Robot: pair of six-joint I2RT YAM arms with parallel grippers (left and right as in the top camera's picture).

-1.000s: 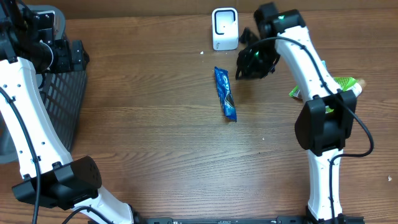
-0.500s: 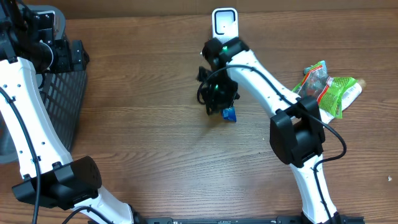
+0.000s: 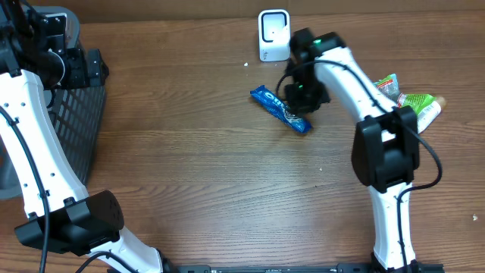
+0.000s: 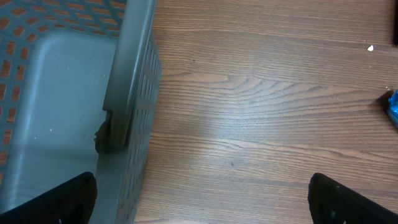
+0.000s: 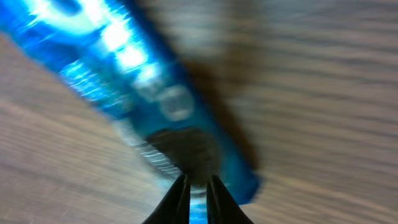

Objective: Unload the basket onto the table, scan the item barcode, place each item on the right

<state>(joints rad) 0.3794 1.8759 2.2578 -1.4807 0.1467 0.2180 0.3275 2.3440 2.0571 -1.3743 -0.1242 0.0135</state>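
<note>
The item is a blue snack packet (image 3: 279, 108) that lies slantwise in the overhead view, just below the white barcode scanner (image 3: 273, 34) at the table's back edge. My right gripper (image 3: 298, 97) is over the packet's right end. In the right wrist view its fingers (image 5: 179, 198) stand almost together, above the blurred blue packet (image 5: 134, 81). My left gripper (image 4: 201, 208) is wide open with nothing in it, beside the basket (image 4: 127, 106). The packet's tip (image 4: 393, 106) shows at the right edge of that view.
A dark mesh basket (image 3: 79, 129) stands at the far left under the left arm. A pile of green and red snack packets (image 3: 413, 102) lies at the right edge, next to the right arm.
The right gripper swung left from beside the scanner onto the packet and its jaws narrowed. It then moved right and back, turning the packet from near-upright to slantwise. The left arm stayed still.
</note>
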